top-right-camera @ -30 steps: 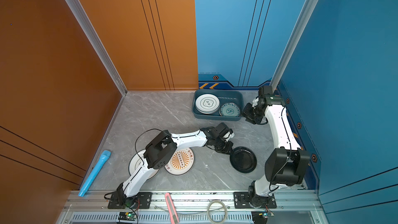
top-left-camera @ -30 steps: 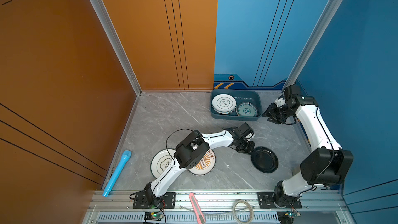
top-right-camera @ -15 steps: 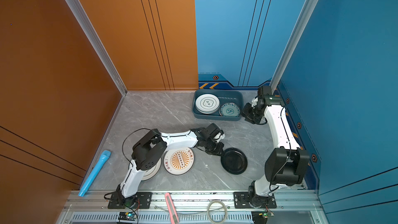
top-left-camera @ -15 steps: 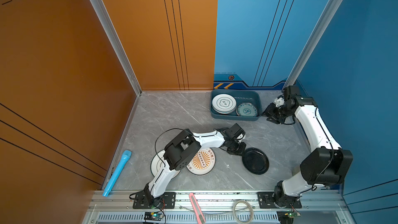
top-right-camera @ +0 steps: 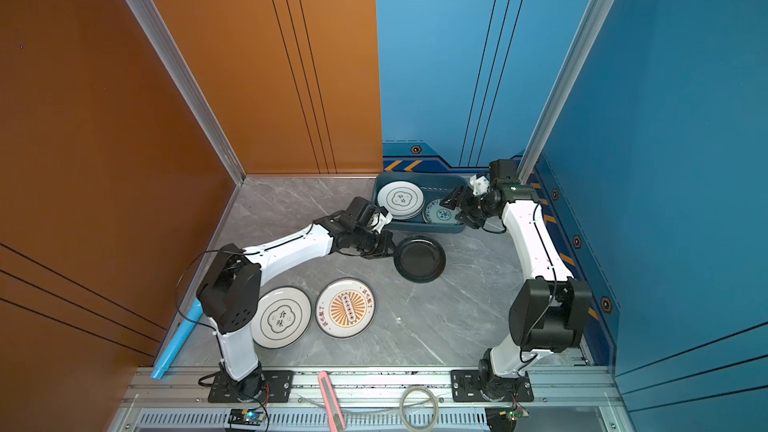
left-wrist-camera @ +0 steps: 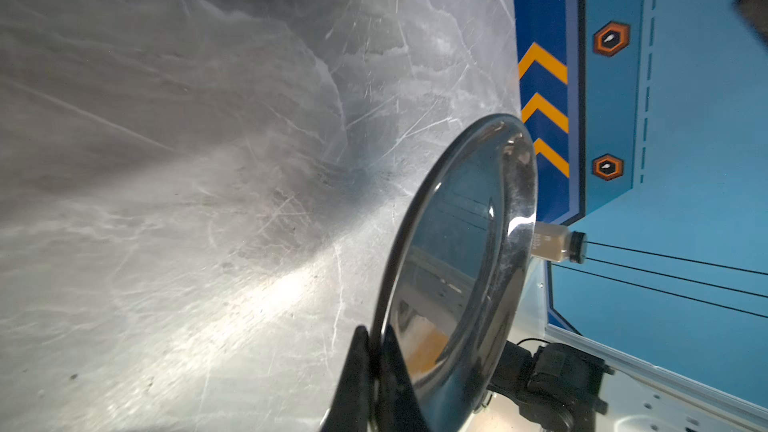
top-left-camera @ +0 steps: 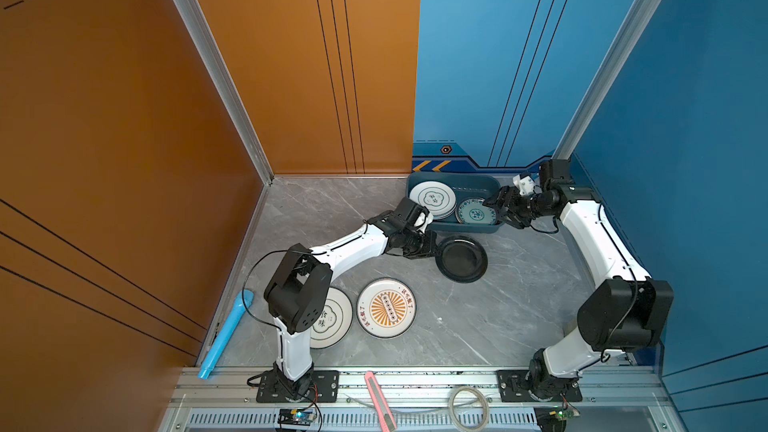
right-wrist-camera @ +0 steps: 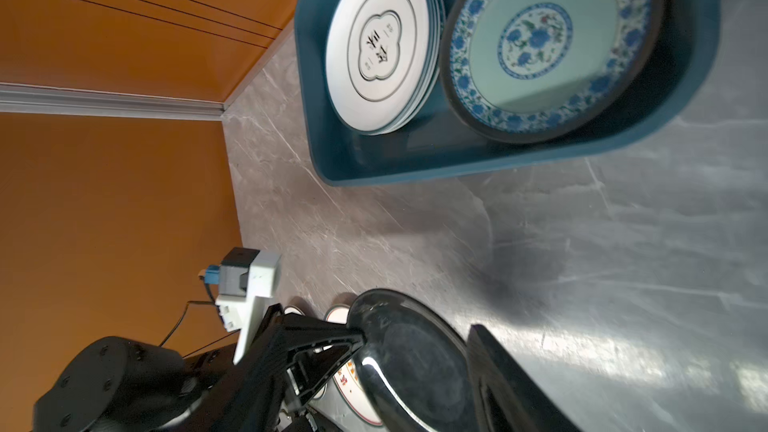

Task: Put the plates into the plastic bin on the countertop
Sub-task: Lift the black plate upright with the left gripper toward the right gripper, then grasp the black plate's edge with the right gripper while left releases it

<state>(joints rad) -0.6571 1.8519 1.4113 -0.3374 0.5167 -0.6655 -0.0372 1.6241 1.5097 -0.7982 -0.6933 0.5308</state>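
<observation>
1. Bench (top-left-camera: 511, 326): grey, marble-veined. Read here as a dial in a top view, with the far wall at 12. Judged step: carrying one plate to the bin, with more left to fetch.
2. Bin (top-left-camera: 465, 227): dark teal tub at 1 o'clock, close against the far wall. Holds a stack of white plates (top-left-camera: 432, 198) in its 9 o'clock half and a blue-flowered plate (top-left-camera: 476, 214) in its 3 o'clock half. Shows little bare floor. Calls next, probably, for a lift over the near rim and a flat landing on top of one of those.
3. Sunburst plate (top-left-camera: 386, 307) at 7 o'clock and white plate (top-right-camera: 282, 317) with a black clover outline at 8 o'clock: flat on the bench, just beside each other, untouched.
4. Black plate (top-left-camera: 462, 260): glossy, plain, with a raised rim. At 2 o'clock, just on the 6 o'clock side of the bin. Seemingly clear of the bench, with a shadow underneath.
5. Left pincer (left-wrist-camera: 375, 353): clenched on the black plate's rim, at its 9 o'clock edge.
6. Right pincer (top-left-camera: 496, 210): at the bin's 3 o'clock end, jaws spread, grasping nothing. Worth keeping clear of the incoming plate.
</observation>
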